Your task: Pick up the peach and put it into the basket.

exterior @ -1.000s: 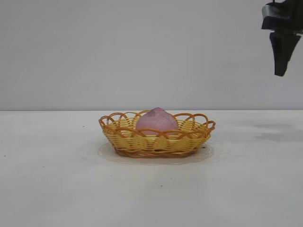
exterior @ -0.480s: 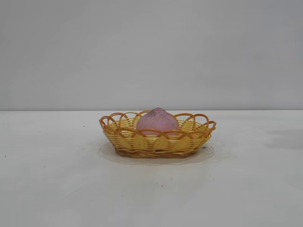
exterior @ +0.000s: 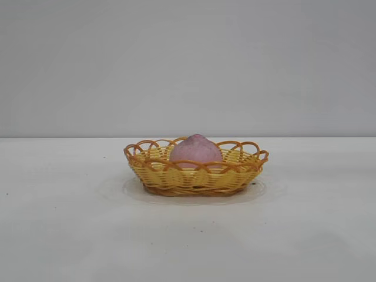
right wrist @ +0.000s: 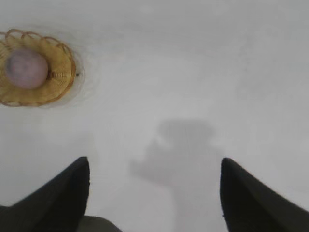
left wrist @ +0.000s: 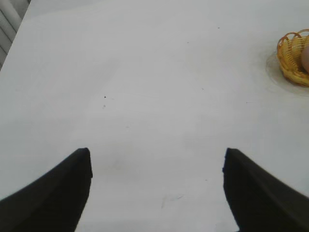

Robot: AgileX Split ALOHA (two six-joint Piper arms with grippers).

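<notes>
The dusty pink peach (exterior: 195, 149) sits inside the yellow wicker basket (exterior: 176, 177) at the middle of the white table. In the right wrist view the peach (right wrist: 25, 68) lies in the basket (right wrist: 60, 77), far from my right gripper (right wrist: 154, 166), which is open and empty above bare table. In the left wrist view only an edge of the basket (left wrist: 289, 60) shows, with a sliver of the peach (left wrist: 306, 58). My left gripper (left wrist: 157, 157) is open and empty over bare table. Neither gripper shows in the exterior view.
The white table (exterior: 70, 235) stretches around the basket on all sides. A plain grey wall (exterior: 188, 64) stands behind it. The right arm's shadow (right wrist: 178, 154) falls on the table below the right gripper.
The right gripper, at the upper right of the exterior view one second ago, has moved out of that view. The peach and basket have not moved.
</notes>
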